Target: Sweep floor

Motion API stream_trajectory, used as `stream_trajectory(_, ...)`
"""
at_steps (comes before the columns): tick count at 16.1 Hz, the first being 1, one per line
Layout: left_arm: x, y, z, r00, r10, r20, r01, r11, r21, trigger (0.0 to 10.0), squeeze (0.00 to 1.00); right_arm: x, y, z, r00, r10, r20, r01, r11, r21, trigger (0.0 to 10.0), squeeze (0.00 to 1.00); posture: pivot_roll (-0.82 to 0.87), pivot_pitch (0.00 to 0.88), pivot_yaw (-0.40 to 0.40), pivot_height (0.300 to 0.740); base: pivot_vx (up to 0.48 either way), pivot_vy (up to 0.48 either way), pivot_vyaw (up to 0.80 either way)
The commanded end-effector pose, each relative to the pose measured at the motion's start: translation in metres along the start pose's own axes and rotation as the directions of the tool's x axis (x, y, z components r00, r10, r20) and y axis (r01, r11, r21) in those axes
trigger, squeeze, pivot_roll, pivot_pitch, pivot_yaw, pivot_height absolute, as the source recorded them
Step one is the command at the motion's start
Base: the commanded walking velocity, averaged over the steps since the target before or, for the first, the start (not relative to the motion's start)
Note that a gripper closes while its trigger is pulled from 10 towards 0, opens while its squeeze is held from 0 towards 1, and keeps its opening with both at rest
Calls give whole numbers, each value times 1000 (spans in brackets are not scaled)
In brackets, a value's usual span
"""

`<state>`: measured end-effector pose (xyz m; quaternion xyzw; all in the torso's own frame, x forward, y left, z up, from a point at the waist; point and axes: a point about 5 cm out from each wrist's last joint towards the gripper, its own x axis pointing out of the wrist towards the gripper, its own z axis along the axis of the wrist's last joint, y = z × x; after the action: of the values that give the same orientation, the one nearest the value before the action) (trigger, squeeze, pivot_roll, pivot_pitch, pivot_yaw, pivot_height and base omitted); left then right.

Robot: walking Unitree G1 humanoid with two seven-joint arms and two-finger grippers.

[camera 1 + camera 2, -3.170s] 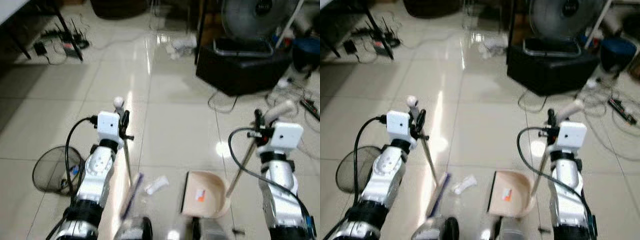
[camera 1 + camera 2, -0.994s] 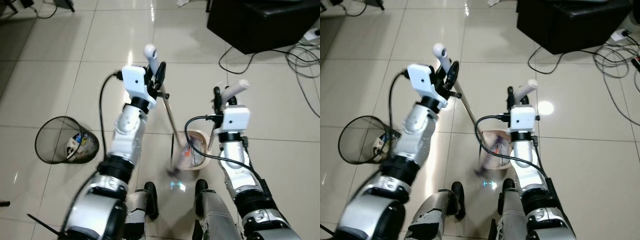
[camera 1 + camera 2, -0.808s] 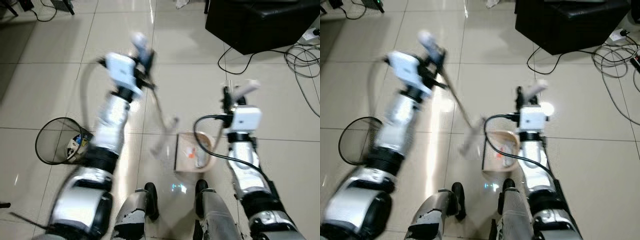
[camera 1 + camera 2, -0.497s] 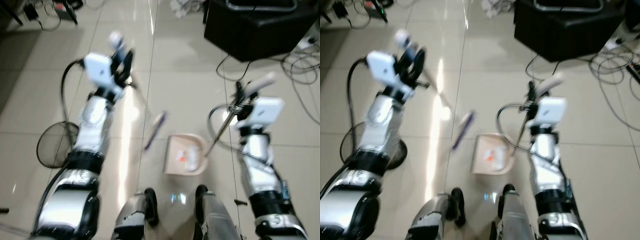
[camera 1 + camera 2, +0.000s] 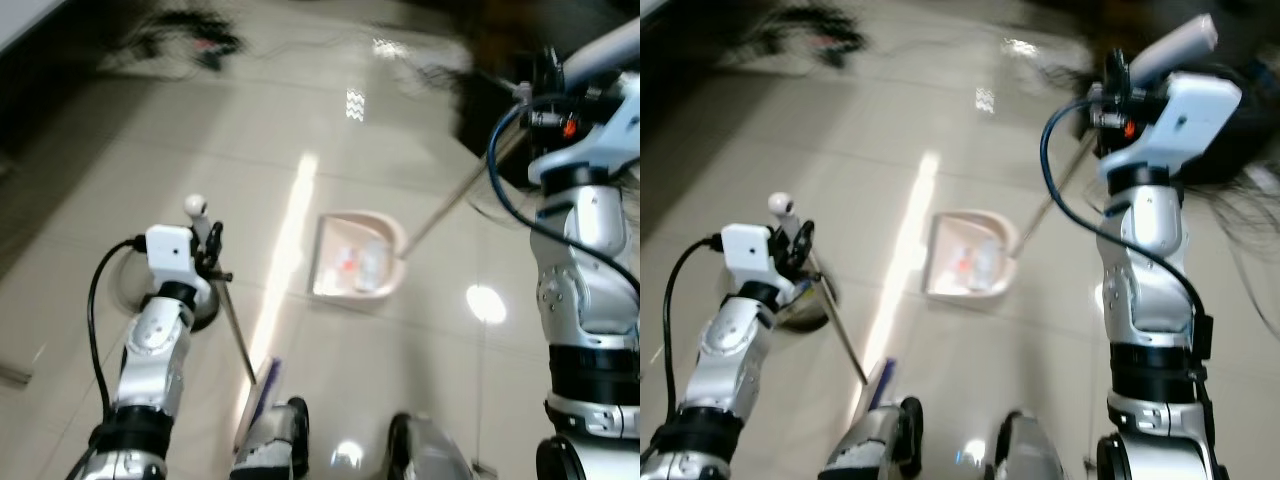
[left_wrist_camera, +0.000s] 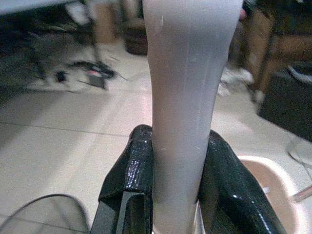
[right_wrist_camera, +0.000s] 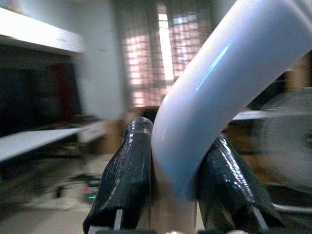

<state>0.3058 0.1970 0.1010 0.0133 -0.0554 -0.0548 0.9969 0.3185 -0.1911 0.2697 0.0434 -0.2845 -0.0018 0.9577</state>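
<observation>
My left gripper [image 5: 208, 252] is shut on the broom handle [image 6: 187, 97]; the thin rod slants down to the purple-bristled broom head [image 5: 258, 395] by my feet. Raised high on the right, my right gripper [image 5: 545, 85] is shut on the white dustpan handle [image 7: 219, 87]. Its long rod runs down to the beige dustpan [image 5: 357, 263], which holds bits of white and orange litter above the shiny tiled floor [image 5: 300, 150]. Black fingers [image 6: 131, 170] press both sides of the broom handle.
A black mesh wastebasket [image 5: 195, 305] sits partly hidden behind my left arm. Dark furniture and tangled cables [image 5: 190, 45] lie along the far side, blurred. A bright ceiling-light glare [image 5: 484, 303] marks the tiles beside my right arm.
The whole view has swung and blurred, so the camera moved. My right arm rose high with the dustpan handle, and the left arm stayed at nearly the same height with the broom.
</observation>
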Motion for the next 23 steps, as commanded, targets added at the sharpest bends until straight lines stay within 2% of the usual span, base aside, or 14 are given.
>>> stream_trajectory(1,1,5,12,999,18,48,-19,1000,22,10000,0,4,6,12,999,13,38,-15,999,42,10000,0,-41,60,75,740,0,0,800)
stream_trajectory(3,-3,2,19,998,22,62,-22,1000,13,10000,0,12,7,24,999,-8,45,4,996,85,10000,0,-34,50,69,740,0,0,800)
stream_trajectory(5,-11,-5,16,997,-68,43,64,994,85,10000,0,16,6,29,998,-33,50,28,996,89,10000,0,-39,49,78,740,0,0,800)
stream_trajectory(9,-14,-7,22,997,-60,52,55,995,87,10000,0,20,2,35,995,-80,66,72,992,108,10000,0,-30,50,89,740,0,0,800)
stream_trajectory(12,-11,-11,21,998,-50,45,45,995,92,10000,0,23,-1,37,993,-95,76,88,992,88,10000,0,-38,50,78,740,180,0,800)
stream_trajectory(16,-11,-14,16,1000,-18,25,16,997,80,10000,0,23,-5,37,989,-115,88,110,992,53,10000,0,-48,45,55,740,308,0,0)
stream_trajectory(19,-11,-17,17,999,-20,33,18,997,76,10000,0,23,-5,36,989,-117,88,112,992,56,10000,0,-41,43,40,740,330,0,0)
stream_trajectory(23,-14,-13,18,999,8,35,-11,997,82,10000,0,24,-2,29,992,-114,60,110,991,73,10000,0,-28,35,25,740,367,0,0)
